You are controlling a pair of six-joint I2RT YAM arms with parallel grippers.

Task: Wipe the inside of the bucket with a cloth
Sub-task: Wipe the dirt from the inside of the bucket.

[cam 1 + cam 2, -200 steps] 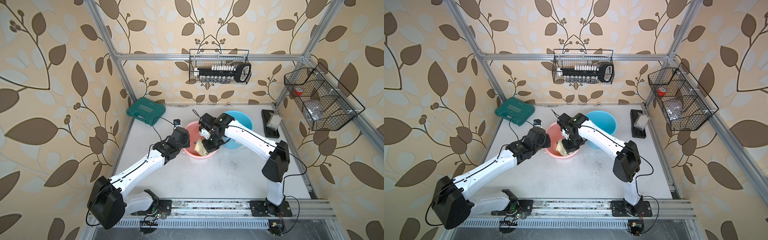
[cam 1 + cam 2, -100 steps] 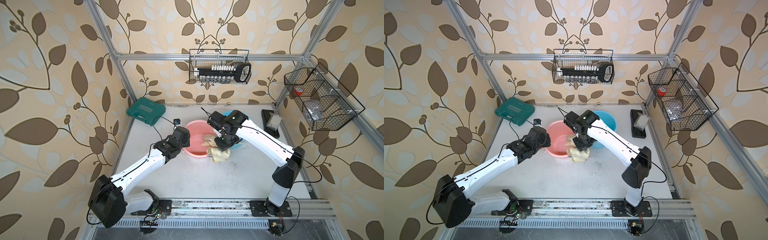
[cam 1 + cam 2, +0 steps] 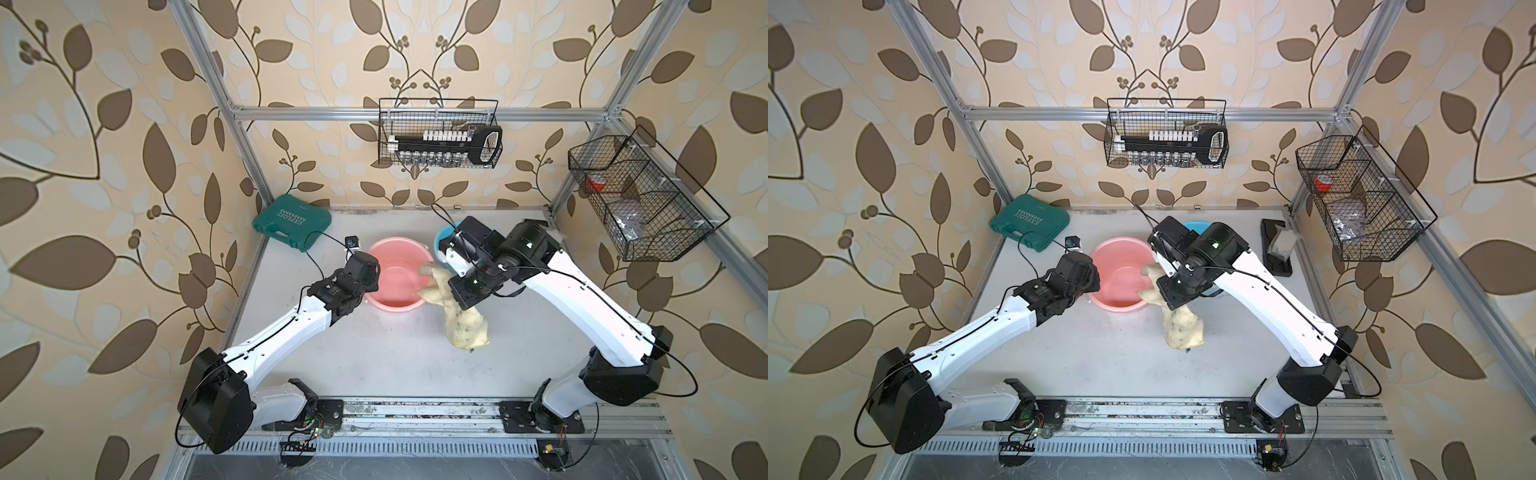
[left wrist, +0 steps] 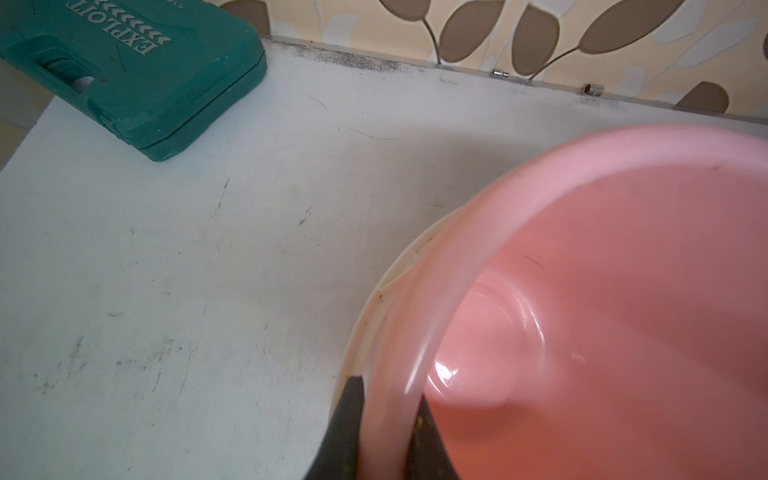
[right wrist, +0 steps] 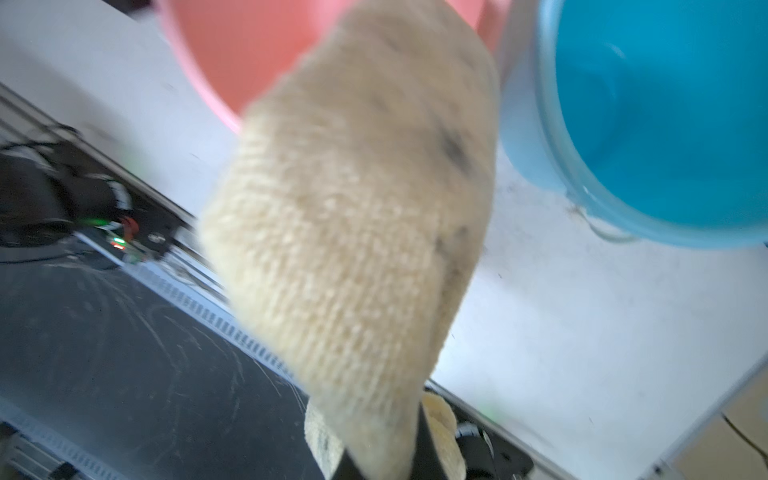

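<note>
Since a second ago my right tool has come up out of the pink bucket and swung toward the right arm's side, taking the cloth with it. That tool is clamped on the cloth; in the right wrist view the rag fills the middle of the picture, dark specks on it, pinched between the black fingers. In both top views the cloth hangs just beside the bucket, over the desk. Its upper folds reach across the bucket's rim, and I cannot tell if the lower end touches the desk. My left tool has not shifted: it is closed on the bucket's rim, one finger outside the wall and one inside. The blue bucket stands just to the right of the pink one, and the green case lies at the far corner on the left arm's side.
</note>
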